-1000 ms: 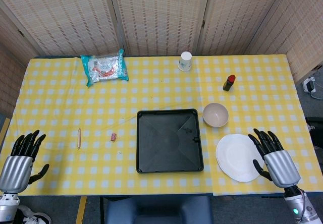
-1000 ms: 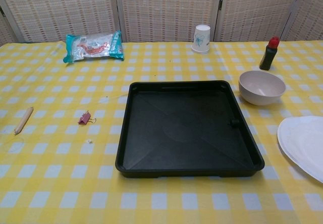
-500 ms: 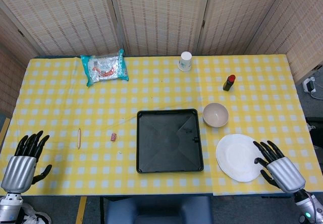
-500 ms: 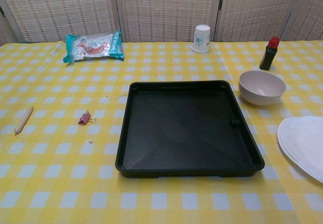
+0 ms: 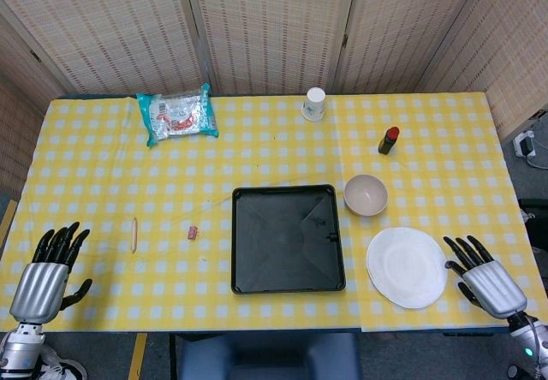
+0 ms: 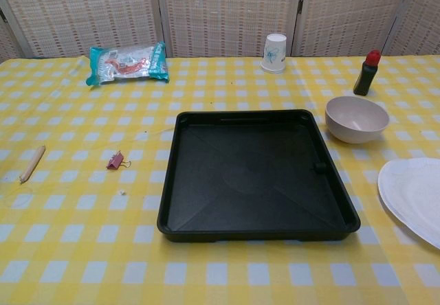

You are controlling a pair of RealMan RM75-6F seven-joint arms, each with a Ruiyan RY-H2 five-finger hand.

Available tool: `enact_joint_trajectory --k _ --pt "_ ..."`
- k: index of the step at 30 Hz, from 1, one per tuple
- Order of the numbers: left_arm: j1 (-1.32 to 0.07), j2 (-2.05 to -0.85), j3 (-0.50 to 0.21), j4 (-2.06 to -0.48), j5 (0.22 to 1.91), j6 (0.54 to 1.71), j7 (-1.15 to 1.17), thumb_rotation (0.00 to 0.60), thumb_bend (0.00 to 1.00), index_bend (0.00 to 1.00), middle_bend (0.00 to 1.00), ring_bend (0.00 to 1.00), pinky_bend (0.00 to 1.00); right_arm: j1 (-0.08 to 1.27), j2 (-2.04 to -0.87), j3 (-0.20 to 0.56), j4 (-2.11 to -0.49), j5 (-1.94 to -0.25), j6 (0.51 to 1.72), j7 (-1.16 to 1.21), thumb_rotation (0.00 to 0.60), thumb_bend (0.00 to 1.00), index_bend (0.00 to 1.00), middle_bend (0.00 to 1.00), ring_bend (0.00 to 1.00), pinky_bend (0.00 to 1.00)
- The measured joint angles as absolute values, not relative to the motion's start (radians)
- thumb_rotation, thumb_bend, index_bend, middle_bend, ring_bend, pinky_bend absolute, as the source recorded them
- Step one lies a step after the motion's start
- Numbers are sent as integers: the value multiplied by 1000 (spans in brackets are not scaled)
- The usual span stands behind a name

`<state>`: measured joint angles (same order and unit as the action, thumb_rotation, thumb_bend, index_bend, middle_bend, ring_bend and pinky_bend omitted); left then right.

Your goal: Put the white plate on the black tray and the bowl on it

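Right hand (image 5: 490,279): fingers spread, nothing held, just beside white plate (image 5: 407,267) at its 3 o'clock; plate at 3 o'clock of black tray (image 5: 288,239), bowl (image 5: 366,195) nearby; thin rim may be fumbled, plate pushed off desk edge.

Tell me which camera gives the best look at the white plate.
The head view: the whole white plate shows, right of the black tray, near the right hand. The chest view cuts it off at the frame's right edge.

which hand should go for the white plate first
Right. The right hand is open just beside the white plate, while the left hand is at the table's near left edge, well left of the black tray.
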<state>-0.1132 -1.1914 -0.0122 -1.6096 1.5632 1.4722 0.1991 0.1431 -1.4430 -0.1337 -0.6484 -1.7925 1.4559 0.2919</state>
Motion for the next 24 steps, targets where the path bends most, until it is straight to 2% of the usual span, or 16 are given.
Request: enact_joint_trajectory --k 8,14,24 --pt "-120 -1201 -13 -1601 1551 1456 209 600 318 0 0 48 37 156 -1535 -146 -462 -1796 1460 312 600 471 321 0 0 0" --pt "-124 -1212 -12 -1597 1542 1446 225 600 318 0 0 49 38 162 -1596 -159 -340 -1800 1463 330 600 471 228 0 0 0" --pt "-130 -1221 -13 -1593 1530 1434 235 600 318 0 0 49 38 178 -1643 -187 -259 -1805 1443 362 600 471 218 0 0 0"
